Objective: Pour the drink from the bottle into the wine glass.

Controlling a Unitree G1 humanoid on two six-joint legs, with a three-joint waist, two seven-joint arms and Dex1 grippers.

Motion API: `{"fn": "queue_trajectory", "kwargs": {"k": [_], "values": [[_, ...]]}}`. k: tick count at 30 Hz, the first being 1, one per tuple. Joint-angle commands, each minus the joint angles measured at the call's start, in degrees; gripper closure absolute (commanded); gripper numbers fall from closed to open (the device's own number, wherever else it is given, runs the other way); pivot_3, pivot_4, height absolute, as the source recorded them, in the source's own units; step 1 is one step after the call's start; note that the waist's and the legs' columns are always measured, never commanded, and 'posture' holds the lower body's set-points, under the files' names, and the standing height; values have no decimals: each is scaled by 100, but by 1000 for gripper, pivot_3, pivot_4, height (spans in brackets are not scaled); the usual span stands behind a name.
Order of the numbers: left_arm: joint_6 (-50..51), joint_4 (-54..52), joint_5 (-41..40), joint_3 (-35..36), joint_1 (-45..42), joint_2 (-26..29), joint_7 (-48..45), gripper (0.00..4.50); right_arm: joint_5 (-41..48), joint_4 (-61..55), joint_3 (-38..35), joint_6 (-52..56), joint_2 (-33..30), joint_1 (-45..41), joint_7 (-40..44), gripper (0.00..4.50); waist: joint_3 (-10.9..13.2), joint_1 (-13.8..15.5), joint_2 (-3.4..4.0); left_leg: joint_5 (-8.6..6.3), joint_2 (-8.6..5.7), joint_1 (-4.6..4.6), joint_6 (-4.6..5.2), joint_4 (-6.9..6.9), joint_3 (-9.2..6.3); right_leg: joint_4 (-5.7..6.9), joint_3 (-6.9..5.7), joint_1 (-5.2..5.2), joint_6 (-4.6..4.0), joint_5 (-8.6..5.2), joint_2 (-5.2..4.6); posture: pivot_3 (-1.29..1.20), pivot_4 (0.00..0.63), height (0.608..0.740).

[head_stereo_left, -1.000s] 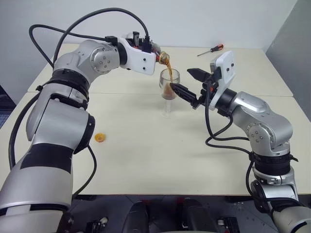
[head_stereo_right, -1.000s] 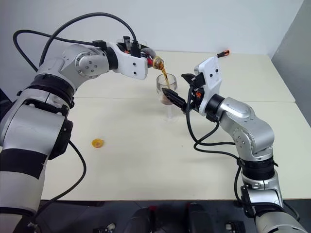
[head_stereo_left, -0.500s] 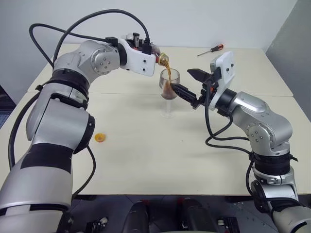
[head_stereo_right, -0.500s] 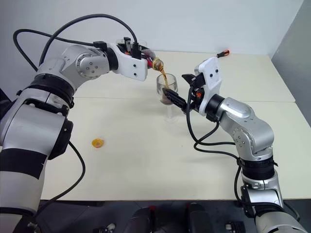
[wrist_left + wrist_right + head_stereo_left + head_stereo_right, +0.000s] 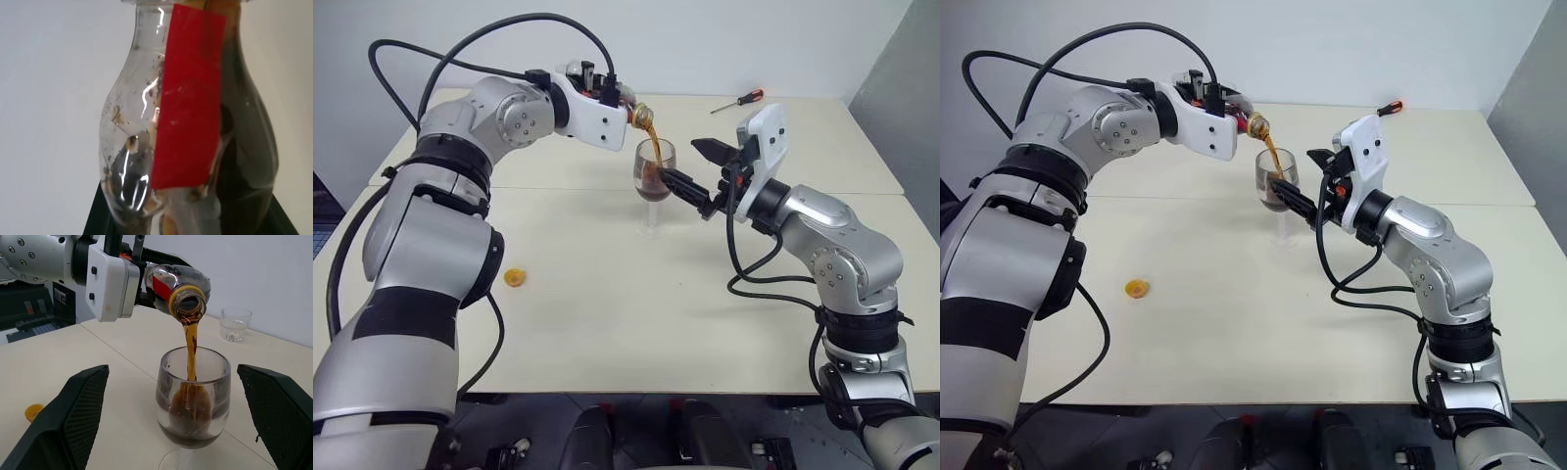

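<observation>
The pour was well under way. The left gripper (image 5: 625,103) was shut tight on the bottle (image 5: 178,288) and held it tipped over, with its open mouth just above the glass (image 5: 192,399). A thin brown stream of drink (image 5: 190,345) ran from the mouth down into the bowl. The glass stood upright on the table (image 5: 607,323), near the middle and toward the far side.

The bowl was about half full of dark drink (maybe a bit less, it was hard to tell through the foam). In the left wrist view, some dark drink was left in the bottle (image 5: 188,122), lying along one side, and the rest of the bottle looked clear. So I think most of the drink was already out, but not all of it.

The right gripper (image 5: 695,168) was wide open and held nothing. Its two black fingers (image 5: 68,423) stood one on each side of the glass, near it but not touching. It looked ready to catch the glass if it tipped.

The cap (image 5: 515,278) was already off and lay on the table, well apart from the glass. A tumbler (image 5: 235,324) stood farther back, and a screwdriver (image 5: 738,99) lay at the far edge.

What was left, I think: let the last of the drink run out, tip the bottle back up, and set it down.
</observation>
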Motion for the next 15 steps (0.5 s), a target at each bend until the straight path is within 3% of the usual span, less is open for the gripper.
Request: {"fn": "queue_trajectory", "kwargs": {"k": [1,15], "values": [[-38,-35,-15,27,-332,140,138,3185,-16,-140,-180,-139,-30,-38,-21,0,0,0,0,0,0,0,0,0,0,0,0,0,0,0,0,0,150,740],[-74,-25,28,-30,-369,161,195,3185,-11,-160,-162,-131,-30,-27,-10,0,0,0,0,0,-1,0,0,0,1,1,0,0,0,0,-1,0,150,740]]}}
